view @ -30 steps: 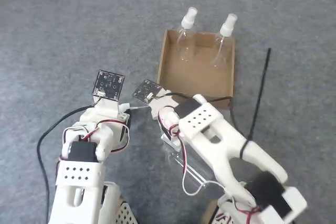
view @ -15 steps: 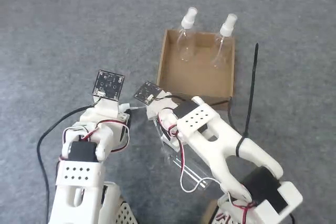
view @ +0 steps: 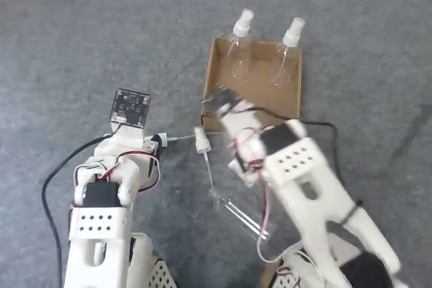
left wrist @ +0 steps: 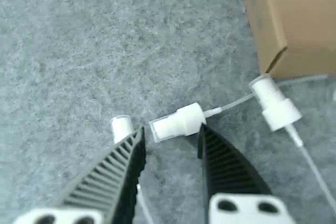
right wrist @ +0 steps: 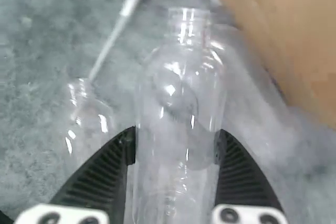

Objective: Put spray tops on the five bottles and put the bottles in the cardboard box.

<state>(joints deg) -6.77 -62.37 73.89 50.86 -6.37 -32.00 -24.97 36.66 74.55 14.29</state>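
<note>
- Left claw (left wrist: 170, 129) is released, fingers spread partway. A white spray top (left wrist: 177, 122) lies on its side on the grey bench (view: 81, 45), right between the tips.
- There's a small white cap (left wrist: 122, 126) just outside one of those fingers. A second spray top (left wrist: 276, 106) with its thin tube lies near the corner of the cardboard box (left wrist: 294, 24).
- Right claw (right wrist: 175, 135) is clenched on a clear bottle (right wrist: 181, 108), a finger pressed on each side. The neck is open, no sprayer on it. The brown box wall is just beside it.
- Can't tell if that bottle is lifted or resting on the bench.
- Another bare bottle (right wrist: 86, 114) lies on the bench next to the held one.
- From above, the box sits toward the far side of the bench, with two capped bottles (view: 237, 48) (view: 285, 55) leaning against its far wall, sprayer heads poking over the rim.
</note>
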